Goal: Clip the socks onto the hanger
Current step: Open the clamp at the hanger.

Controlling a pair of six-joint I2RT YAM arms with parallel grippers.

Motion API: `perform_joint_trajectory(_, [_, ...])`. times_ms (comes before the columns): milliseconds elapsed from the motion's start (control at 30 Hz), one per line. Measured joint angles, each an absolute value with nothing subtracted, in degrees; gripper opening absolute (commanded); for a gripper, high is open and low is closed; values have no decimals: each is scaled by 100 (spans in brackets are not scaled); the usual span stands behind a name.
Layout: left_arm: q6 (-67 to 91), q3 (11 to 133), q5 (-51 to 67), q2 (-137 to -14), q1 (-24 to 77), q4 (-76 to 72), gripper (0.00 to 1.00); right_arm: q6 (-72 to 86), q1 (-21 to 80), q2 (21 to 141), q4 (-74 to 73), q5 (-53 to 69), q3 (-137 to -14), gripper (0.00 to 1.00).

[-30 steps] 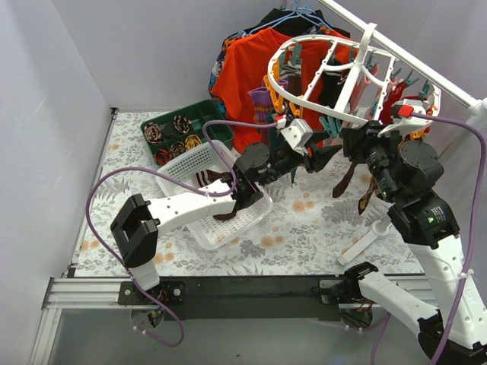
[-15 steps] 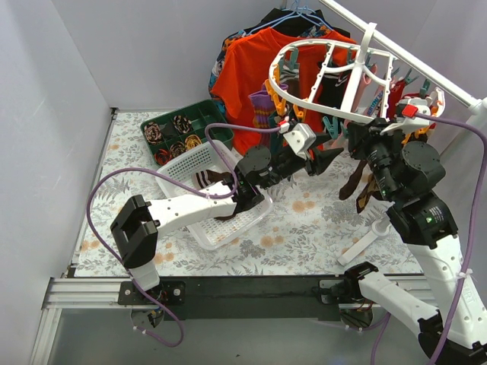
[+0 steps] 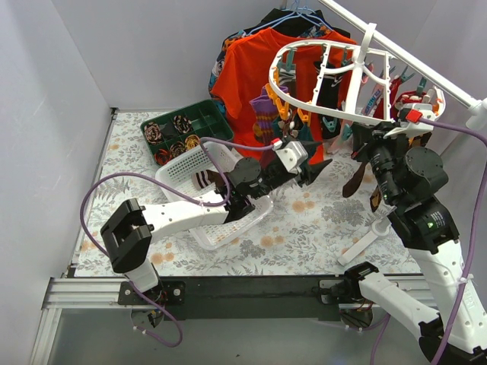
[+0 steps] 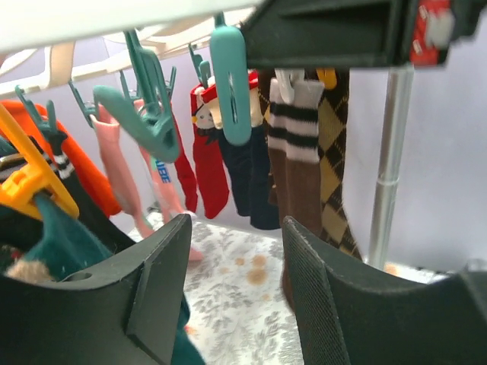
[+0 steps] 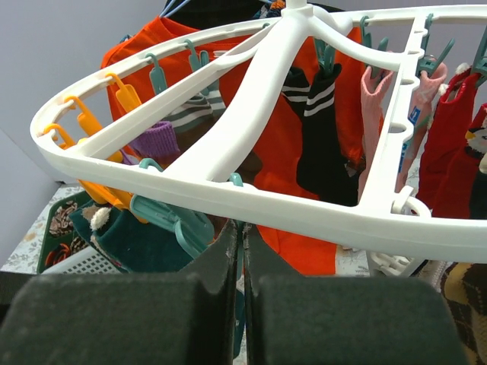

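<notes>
The white oval hanger [image 3: 344,70] hangs tilted from the rail, with orange and teal clips on it. Several socks hang clipped from it. In the left wrist view they are a brown striped sock [image 4: 303,163], an argyle sock [image 4: 335,163], a navy one [image 4: 247,186] and red and pink ones. Brown socks [image 3: 353,179] dangle at the rim's right side. My left gripper [image 3: 316,168] is open below the hanger's near rim, its fingers [image 4: 156,285] apart with only table between them. My right gripper [image 5: 243,237] is shut, its tips just under the hanger rim [image 5: 304,214] beside a teal clip [image 5: 171,220].
A white basket [image 3: 199,163] holding a sock stands at centre left, and behind it a green tray [image 3: 199,115] of rolled bundles. An orange T-shirt [image 3: 245,67] hangs at the back. A white rail [image 3: 426,70] runs along the right. A loose white piece [image 3: 364,242] lies near the right arm.
My right gripper's jaws have closed. The hanger has shifted slightly. My left gripper has dropped back slightly to the left and its jaws have widened a little.
</notes>
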State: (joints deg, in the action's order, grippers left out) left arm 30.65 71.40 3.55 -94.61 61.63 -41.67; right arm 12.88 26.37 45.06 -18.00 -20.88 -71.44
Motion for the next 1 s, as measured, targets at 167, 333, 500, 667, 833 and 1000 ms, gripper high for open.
perform_joint_trajectory(167, [2405, 6904, 436, -9404, 6292, -4300, 51, 1288, 2637, 4486, -1800, -2086, -7144, 1])
perform_joint_trajectory(333, [2217, 7032, 432, -9448, 6423, -4449, 51, 1288, 2637, 4482, -1800, -2080, -7144, 1])
perform_joint_trajectory(500, [2196, 7738, 301, -9797, 6425, -4510, 51, 1288, 2637, 4469, -1802, -2062, -7144, 1])
perform_joint_trajectory(667, [2233, 8147, 248, -10090, 6416, -4501, 50, 1291, 2637, 4431, -1804, -2038, -7144, 1])
perform_joint_trajectory(833, [2257, 8383, 209, -10353, 6399, -4375, 47, 1299, 2637, 4423, -1802, -1975, -7144, 1])
perform_joint_trajectory(1000, [2322, 8521, 165, -10473, 6381, -4228, 39, 1321, 2637, 4423, -1802, -1896, -7144, 1])
